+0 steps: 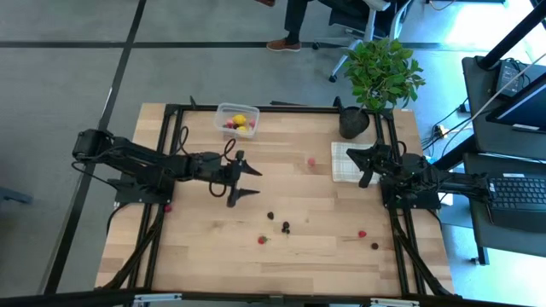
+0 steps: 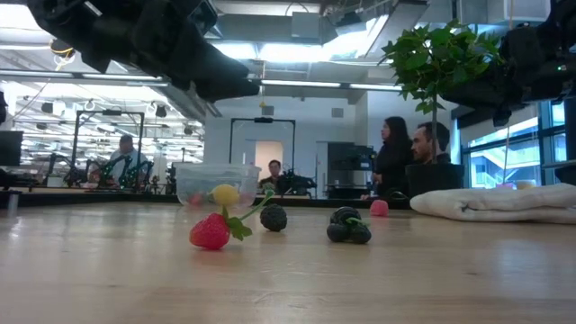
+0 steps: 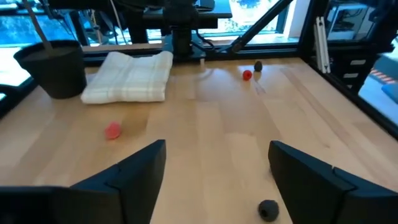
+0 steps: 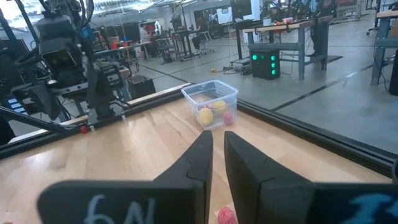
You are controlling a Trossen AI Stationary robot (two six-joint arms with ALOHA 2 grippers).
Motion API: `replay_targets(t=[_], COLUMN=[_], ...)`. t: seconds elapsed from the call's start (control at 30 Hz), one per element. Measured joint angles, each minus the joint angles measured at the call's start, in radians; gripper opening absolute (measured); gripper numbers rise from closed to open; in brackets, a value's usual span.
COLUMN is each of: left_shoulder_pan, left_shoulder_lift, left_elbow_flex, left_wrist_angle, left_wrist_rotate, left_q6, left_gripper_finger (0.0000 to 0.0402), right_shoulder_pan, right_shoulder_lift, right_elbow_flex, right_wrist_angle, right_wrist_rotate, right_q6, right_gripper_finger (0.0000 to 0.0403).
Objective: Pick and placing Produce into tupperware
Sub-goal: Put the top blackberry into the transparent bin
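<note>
The work stands between picks. The left claw [image 1: 246,182], in the middle left of the high view, hangs spread wide and empty over bare wood. The small clear plastic tub with rounded corners [image 1: 236,120] sits near the upper middle of that view and already holds a few yellow lemon-like pieces [image 1: 241,120] and red bits. Most of the toy fruit is not yet gathered.

Still loose on the pale wooden table [image 1: 205,247] are a cluster of dark purple-black berries [image 1: 284,227] just below centre, a red strawberry-shaped piece with a green leaf [image 1: 263,240] beside them, a pink berry [image 1: 311,160] right of centre, and a red berry [image 1: 362,233] and a dark berry [image 1: 374,246] toward the lower right. The left wrist view shows one dark berry [image 3: 268,210] close under that claw's fingers.

The right claw [image 1: 362,165] waits over the folded white checked cloth [image 1: 343,162], its fingers nearly together with nothing between them.

I judge the next move to be a descent by the left claw onto the nearest dark berry. That calls for a careful centring, since the pieces are tiny against the wide fingers.

The berries look bumpy and rounded, likely to roll if nudged. The lemons look smooth and matte. The tub's thin see-through walls look light enough to slide. The cloth is soft and thick, lying beside a black plant pot with a leafy green plant [image 1: 354,122].
</note>
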Motion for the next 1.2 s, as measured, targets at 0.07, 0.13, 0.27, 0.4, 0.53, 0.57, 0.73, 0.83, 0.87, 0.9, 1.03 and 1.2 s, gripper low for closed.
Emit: replay_targets(t=[0.07,0.13,0.27,0.4,0.53,0.57,0.73,0.83,0.87,0.9,1.03,1.2], left_shoulder_pan=[0.0,0.0,-0.001,-0.022,-0.05,-0.059,-0.093,-0.105,-0.108,-0.111,-0.117,-0.111], left_shoulder_lift=[0.0,0.0,0.0,0.035,0.143,0.174,0.313,0.384,0.405,0.427,0.509,0.569], left_elbow_flex=[0.0,0.0,0.018,0.112,0.244,0.268,0.34,0.34,0.34,0.34,0.34,0.34], left_wrist_angle=[-0.001,-0.001,-0.011,-0.133,-0.288,-0.308,-0.344,-0.305,-0.285,-0.259,-0.166,-0.135], left_wrist_rotate=[0.001,0.0,0.063,0.104,0.096,0.096,0.157,0.215,0.219,0.22,0.236,0.261], left_q6=[-0.009,0.005,0.091,0.176,0.239,0.254,0.31,0.276,0.259,0.245,0.231,0.22], left_gripper_finger=[0.0284,0.0285,0.0279,0.0277,0.0277,0.0277,0.0276,0.0276,0.0276,0.0276,0.0276,0.0276], right_shoulder_pan=[0.0,0.0,0.0,0.0,0.0,0.0,0.0,0.0,0.0,0.0,0.0,0.0], right_shoulder_lift=[0.0,0.0,0.0,0.0,0.0,0.0,0.0,0.0,0.0,0.0,0.0,0.0], right_elbow_flex=[0.0,0.0,0.0,0.0,0.0,0.0,0.0,0.0,0.0,0.0,0.0,0.0], right_wrist_angle=[0.0,0.0,0.0,0.0,0.002,0.0,-0.005,-0.005,-0.005,-0.005,-0.008,-0.009], right_wrist_rotate=[0.0,0.0,0.0,0.0,0.0,0.0,0.0,0.0,0.0,0.0,0.0,0.0], right_q6=[0.001,0.003,0.001,0.003,0.029,0.034,0.078,0.082,0.082,0.083,0.083,0.083], right_gripper_finger=[0.0045,0.0045,0.0045,0.0045,0.0045,0.0045,0.0045,0.0045,0.0045,0.0045,0.0045,0.0045])
